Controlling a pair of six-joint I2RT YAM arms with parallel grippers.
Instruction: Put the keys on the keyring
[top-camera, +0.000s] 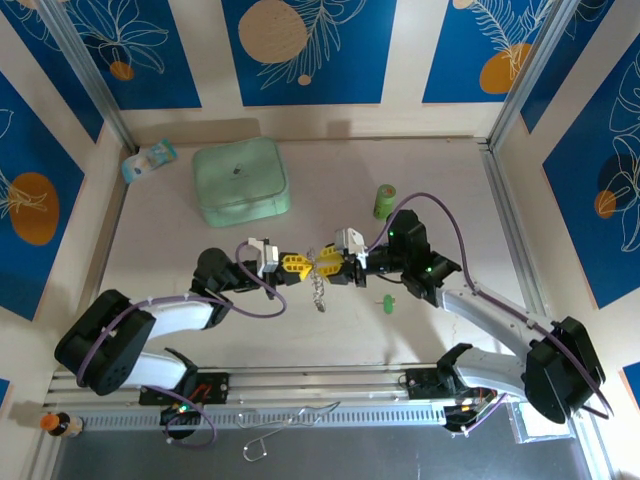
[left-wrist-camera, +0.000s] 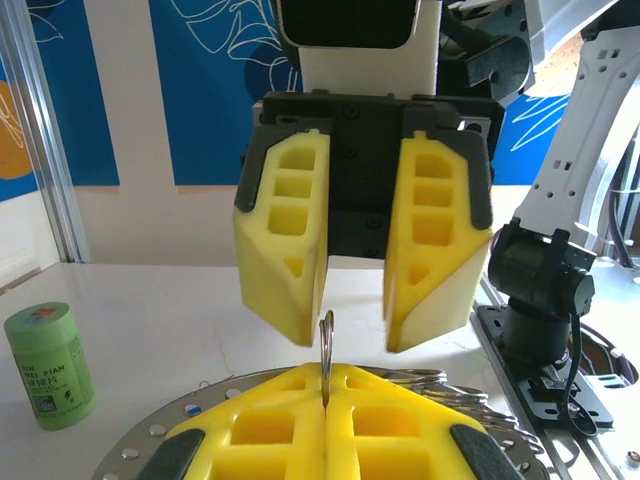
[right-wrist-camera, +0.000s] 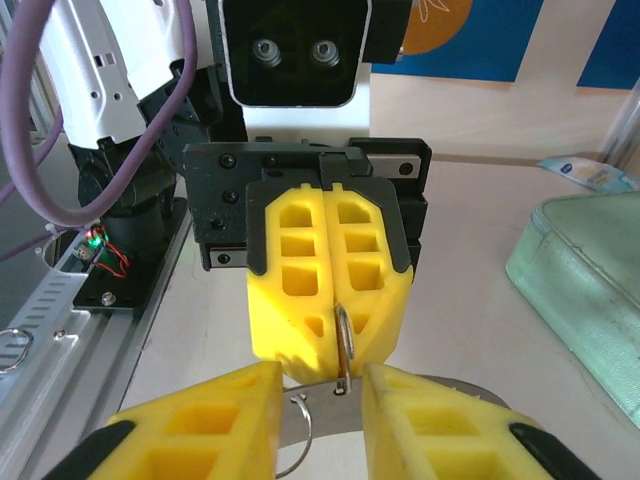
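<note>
The left claw is closed tight on the ring, which stands edge-up out of its tips, above the middle of the table. The right claw faces it with jaws apart, one finger on each side of the ring, and it grips nothing that I can see. The green key lies on the table near the right arm (the blue one I cannot find). To do this step well, the right claw should close slowly and centred on the ring, so that it does not twist the ring out of the left grip.
</note>
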